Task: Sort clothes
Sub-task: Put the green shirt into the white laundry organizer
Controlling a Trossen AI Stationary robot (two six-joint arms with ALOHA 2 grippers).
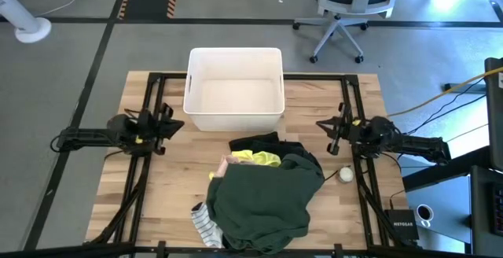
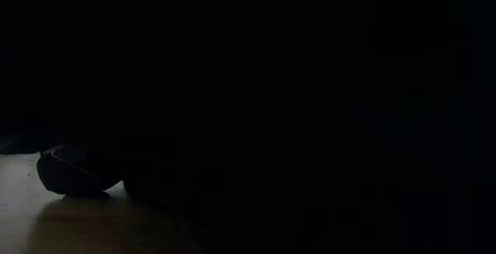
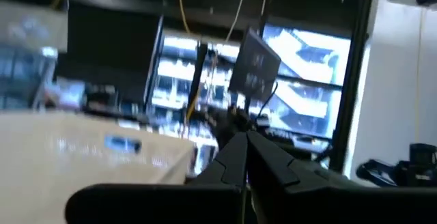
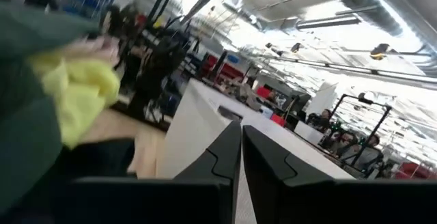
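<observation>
Your wooden bench [image 1: 157,187] sits on a grey floor with one white bin [image 1: 234,90] at its far edge and an office chair [image 1: 344,6] behind. The clothes [image 1: 263,187] are heaped mid-bench toward the near edge, between and well apart from both grippers: one big dark green piece on top, one neon yellow, one black, one striped sock, one small white ball [image 1: 346,175] beside. Left gripper [image 1: 169,121] and right gripper [image 1: 326,126] both have fingers pressed together, holding nothing.

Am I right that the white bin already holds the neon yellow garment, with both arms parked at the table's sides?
Not quite. The white bin holds nothing in the high view; the neon yellow garment lies on the table in the clothes pile. The left gripper and right gripper are at the sides but moving, not parked.
</observation>
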